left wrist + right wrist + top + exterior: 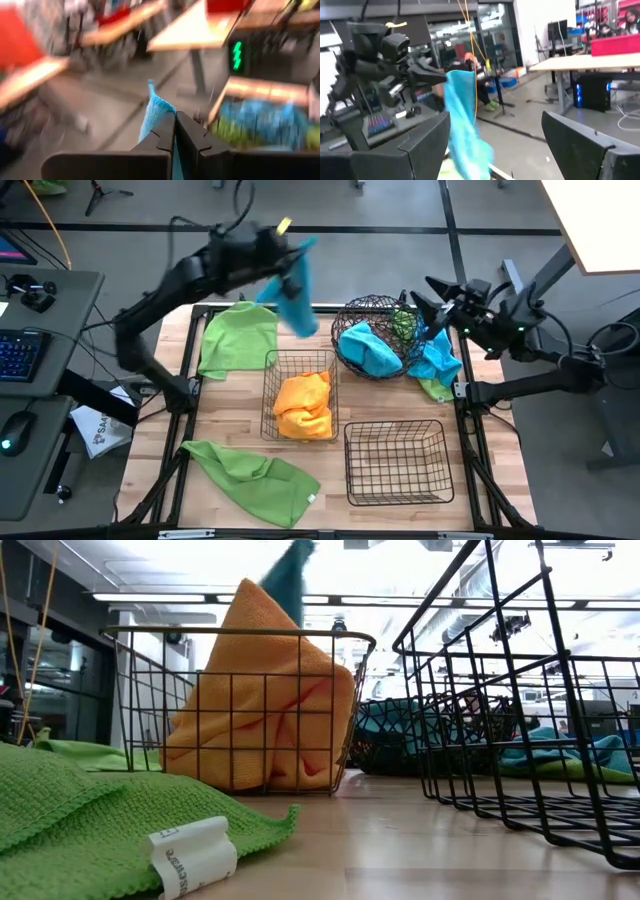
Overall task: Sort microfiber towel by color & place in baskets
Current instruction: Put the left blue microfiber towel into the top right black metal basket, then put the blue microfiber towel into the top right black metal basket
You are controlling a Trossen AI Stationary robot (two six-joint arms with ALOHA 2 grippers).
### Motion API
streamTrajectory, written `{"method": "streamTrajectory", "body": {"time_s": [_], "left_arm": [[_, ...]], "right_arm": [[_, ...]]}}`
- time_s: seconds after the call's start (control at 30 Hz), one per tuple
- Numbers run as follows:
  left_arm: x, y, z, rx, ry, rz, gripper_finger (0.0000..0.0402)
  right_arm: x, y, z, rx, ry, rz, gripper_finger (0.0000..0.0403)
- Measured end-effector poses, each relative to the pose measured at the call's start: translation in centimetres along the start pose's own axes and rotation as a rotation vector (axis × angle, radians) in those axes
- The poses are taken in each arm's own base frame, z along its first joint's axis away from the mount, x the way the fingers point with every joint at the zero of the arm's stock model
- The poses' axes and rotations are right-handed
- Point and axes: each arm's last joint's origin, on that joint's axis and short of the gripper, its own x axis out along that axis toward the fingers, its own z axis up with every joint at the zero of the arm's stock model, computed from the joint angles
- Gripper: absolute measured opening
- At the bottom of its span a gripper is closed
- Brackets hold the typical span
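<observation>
Wooden slat table [230, 430] is filling the middle of the high view, with grey floor and desks around it.

Blue towel [296, 298] is hanging in the air at upper centre of the frame, above the table's far edge, pinched at its top corner by the left gripper [292, 258]. In the left wrist view the two dark fingers [161, 136] are pressing together on the cloth.

Just right of it, the round basket [375, 310] is sitting at upper right of the table, holding a second blue towel [366, 348] and some green cloth. Another blue towel [438, 362] is lying on a green one beside that basket, at the table's right edge.

Centre frame, a rectangular basket [300, 367] is holding an orange towel [304, 406]; the low view shows the cloth standing above the rim. The other rectangular basket [396, 463] is sitting at lower right.

One green towel [240, 338] is lying at upper left of the table, a second green towel [255, 475] at lower left.

Right gripper [420, 302] is hovering over the round basket's right side, fingers spread wide apart and holding nothing.
</observation>
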Motion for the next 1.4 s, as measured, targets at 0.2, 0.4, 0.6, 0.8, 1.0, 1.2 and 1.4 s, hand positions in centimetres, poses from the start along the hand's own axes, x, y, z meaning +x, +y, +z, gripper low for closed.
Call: {"method": "streamTrajectory", "body": {"time_s": [0.2,0.4,0.6,0.8,1.0,1.2,1.4], "left_arm": [[6.1,-2.3,3.5,0.003,-0.362,-0.162,0.0000],[10.9,-5.4,2.6,-0.033,-0.396,-0.272,0.0000],[16.0,-9.3,-1.5,-0.055,-0.215,-0.354,0.0000],[19.5,-12.0,-6.2,-0.012,0.038,-0.344,0.0011],[18.7,-12.8,-7.2,0.028,0.184,-0.365,0.0070],[15.8,-11.4,-6.6,0.065,0.312,-0.307,0.0133],[11.3,-8.5,-5.7,-0.026,0.456,-0.447,0.0157]], "right_arm": [[-1.3,-0.7,1.6,0.032,-0.096,0.011,0.0309],[-2.4,-1.4,2.4,0.047,-0.140,0.016,0.0309],[-2.9,-1.7,2.7,0.058,-0.155,0.017,0.0309],[-2.9,-1.7,2.7,0.056,-0.152,0.018,0.0309],[-2.9,-1.7,2.6,0.054,-0.150,0.021,0.0309],[-2.8,-1.8,2.1,0.039,-0.100,-0.018,0.0309],[-3.1,-3.3,-2.3,0.058,0.236,-0.273,0.0309]]}}
